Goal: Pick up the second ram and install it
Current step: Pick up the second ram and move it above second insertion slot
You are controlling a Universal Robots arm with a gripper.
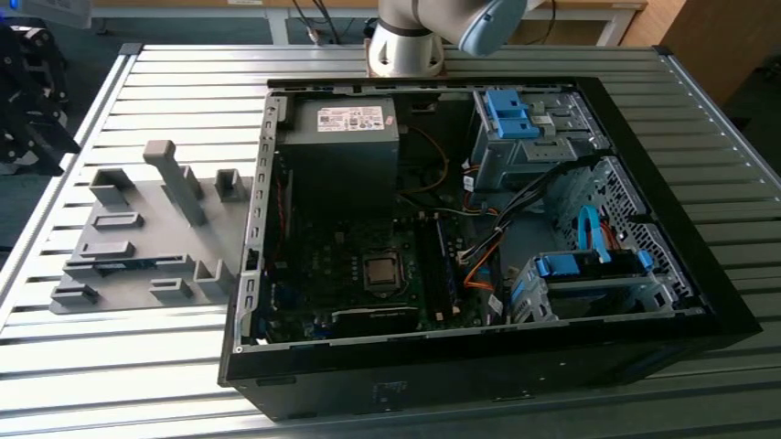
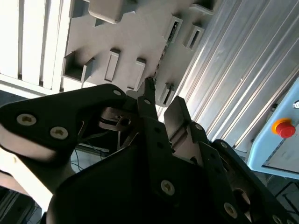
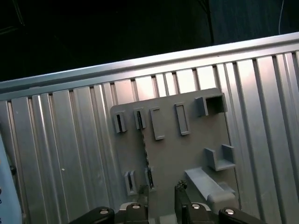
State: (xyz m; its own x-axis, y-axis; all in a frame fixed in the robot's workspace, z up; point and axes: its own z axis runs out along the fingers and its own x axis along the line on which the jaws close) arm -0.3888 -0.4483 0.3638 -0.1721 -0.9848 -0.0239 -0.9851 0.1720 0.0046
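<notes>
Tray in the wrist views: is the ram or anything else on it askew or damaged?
Nothing stands out. The ram stands straight on edge on the tray, and the part-open gripper is well above it.

The holder plate (image 1: 134, 233) is plain matt grey, the second ram (image 3: 145, 158) on it a thin near-black strip, and the table (image 1: 159, 366) under the plate pale silver with lengthwise ribs. Beside the plate, the computer case (image 1: 488, 366) is black, holding a dark green board (image 1: 317, 274), bright blue brackets (image 1: 507, 112) and orange cables (image 1: 478, 265). Over the plate the gripper (image 2: 162, 105) is black with silver screw heads, and away from the plate a red button (image 2: 283, 127) sits on a pale blue box (image 2: 292, 109).
</notes>
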